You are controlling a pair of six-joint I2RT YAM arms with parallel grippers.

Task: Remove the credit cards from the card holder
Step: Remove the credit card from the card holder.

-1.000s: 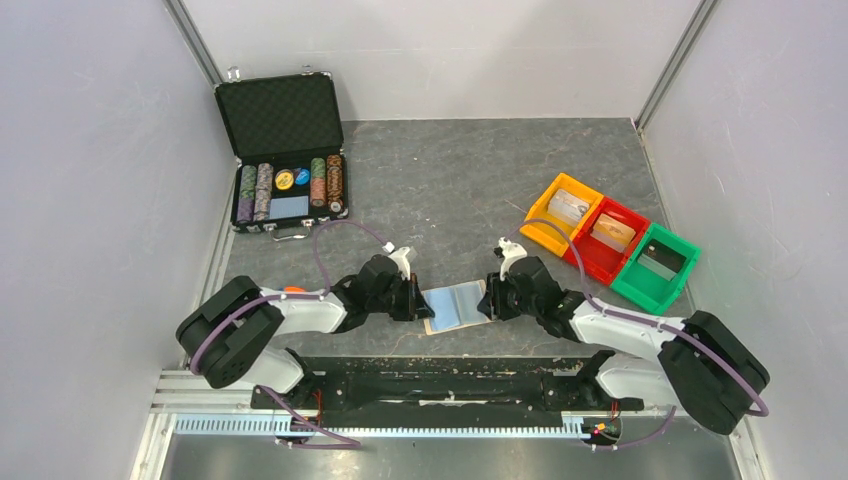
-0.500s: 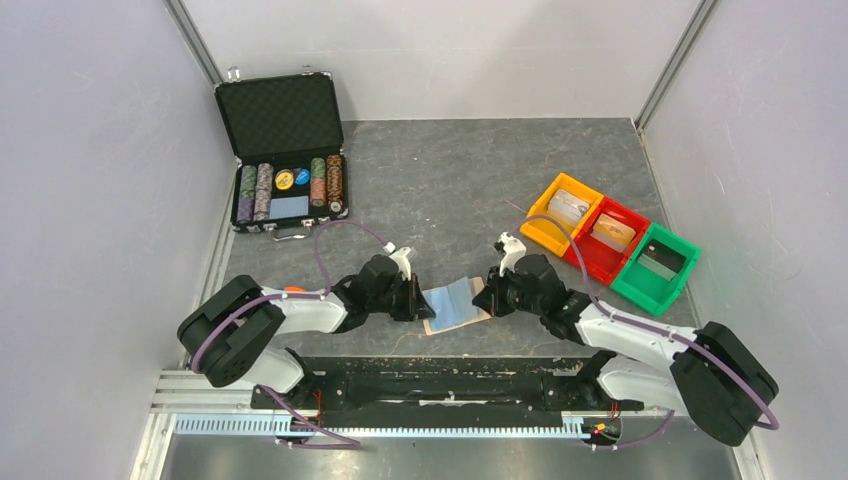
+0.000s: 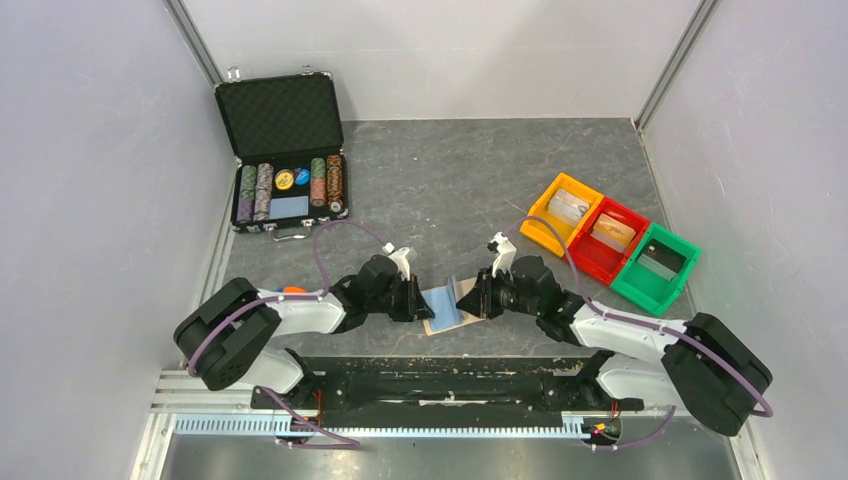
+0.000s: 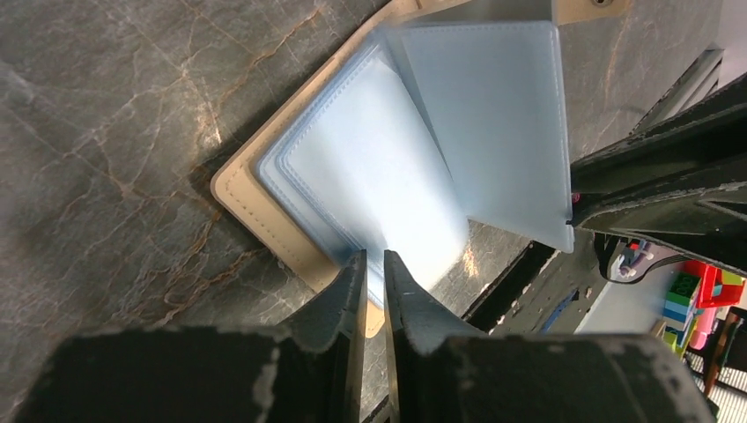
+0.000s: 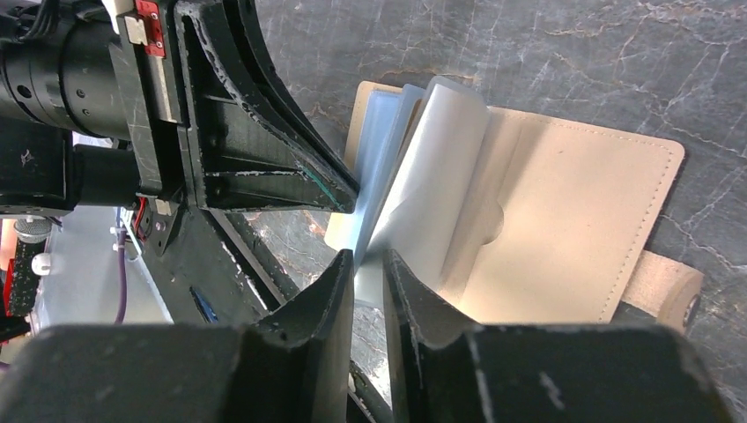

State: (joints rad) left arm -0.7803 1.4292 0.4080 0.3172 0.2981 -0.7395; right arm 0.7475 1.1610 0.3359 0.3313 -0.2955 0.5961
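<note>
The card holder [image 3: 447, 304] lies open on the table between my two grippers, tan outside with light blue pockets. My left gripper [image 3: 419, 299] is shut on the left edge of its blue pocket stack [image 4: 352, 167], jaws pinching at the rim [image 4: 374, 256]. My right gripper [image 3: 478, 297] is shut on one pale blue leaf [image 5: 432, 176] and holds it lifted and curled; this leaf also shows in the left wrist view [image 4: 493, 106]. The tan inner face [image 5: 564, 229] lies flat and the tab [image 5: 669, 295] is curled up. No credit card shows apart from the pockets.
An open black chip case [image 3: 285, 150] stands at the back left. Orange [image 3: 563, 210], red [image 3: 612, 232] and green [image 3: 655, 262] bins stand at the right. The black base rail [image 3: 450, 385] runs just near of the card holder.
My right gripper has moved left and lifted the blue leaf up off the tan face, towards my left gripper. The left gripper has stayed clamped in place.
</note>
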